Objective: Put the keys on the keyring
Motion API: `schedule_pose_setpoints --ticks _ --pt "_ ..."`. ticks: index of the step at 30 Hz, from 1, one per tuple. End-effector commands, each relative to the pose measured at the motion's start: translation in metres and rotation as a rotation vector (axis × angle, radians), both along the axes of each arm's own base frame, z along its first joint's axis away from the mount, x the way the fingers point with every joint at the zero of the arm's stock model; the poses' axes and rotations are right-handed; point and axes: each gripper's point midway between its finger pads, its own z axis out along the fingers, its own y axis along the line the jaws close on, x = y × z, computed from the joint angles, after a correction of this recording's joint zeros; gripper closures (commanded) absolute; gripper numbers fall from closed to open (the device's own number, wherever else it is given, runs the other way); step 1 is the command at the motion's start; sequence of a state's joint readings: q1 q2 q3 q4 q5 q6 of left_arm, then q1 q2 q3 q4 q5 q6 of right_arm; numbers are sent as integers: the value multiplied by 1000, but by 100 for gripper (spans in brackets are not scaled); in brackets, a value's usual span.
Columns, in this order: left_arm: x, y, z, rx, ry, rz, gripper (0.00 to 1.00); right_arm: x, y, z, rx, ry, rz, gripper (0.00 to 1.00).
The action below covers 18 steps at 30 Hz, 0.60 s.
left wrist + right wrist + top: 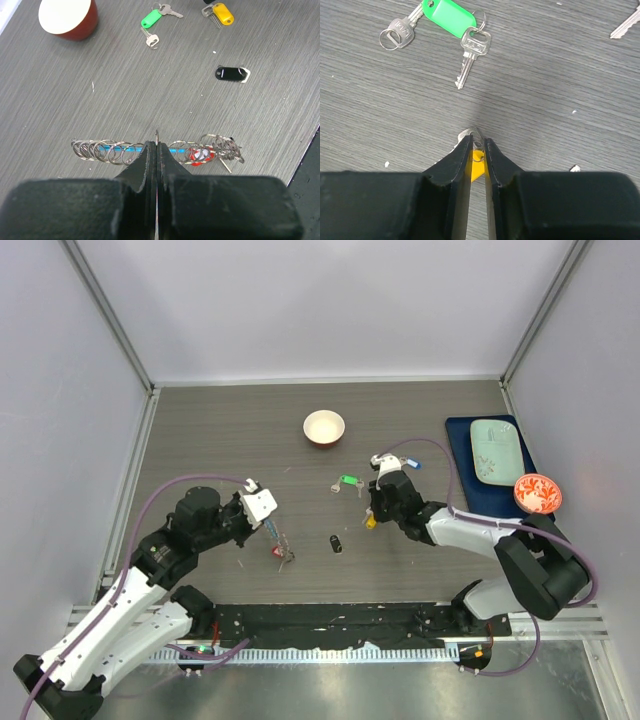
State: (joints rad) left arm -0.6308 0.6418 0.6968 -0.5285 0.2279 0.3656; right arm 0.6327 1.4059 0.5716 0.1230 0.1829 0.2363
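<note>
- The left arm reaches from the near-left corner toward the middle of the table (210, 430), elbow bent, wrist tipped down.
- The left gripper (156, 146) has its fingers pressed together on the keyring (112, 151), near the middle of its length.
- The keyring is held up off the table in front of the left arm. From the wrist camera its long axis runs straight across the fingers, side to side. From above it slants from the gripper toward the near edge.
- A red tag (200, 156) sits among the rings near the keyring's right end.
- The right arm stretches leftward and low from the near-right corner, with its forearm almost level.
- The right gripper (477, 142) has its fingers a little apart over the yellow tag (477, 169), which lies in the gap. Whether the pads touch it I cannot tell.
- A green tag (447, 17) lies just beyond, carrying two keys. One blade points back at the right gripper and the other lies off to the left.
- A black tag (336, 544) lies between the two grippers.
</note>
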Motion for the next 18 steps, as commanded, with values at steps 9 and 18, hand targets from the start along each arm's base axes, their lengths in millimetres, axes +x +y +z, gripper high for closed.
schedule_pose_setpoints --ticks 9,18 --pt "-4 -16 20 -75 -54 -86 100 2 25 58 124 -141 142 57" --pt "-26 -31 16 -89 -66 -264 100 -53 111 197 483 -458 757 54"
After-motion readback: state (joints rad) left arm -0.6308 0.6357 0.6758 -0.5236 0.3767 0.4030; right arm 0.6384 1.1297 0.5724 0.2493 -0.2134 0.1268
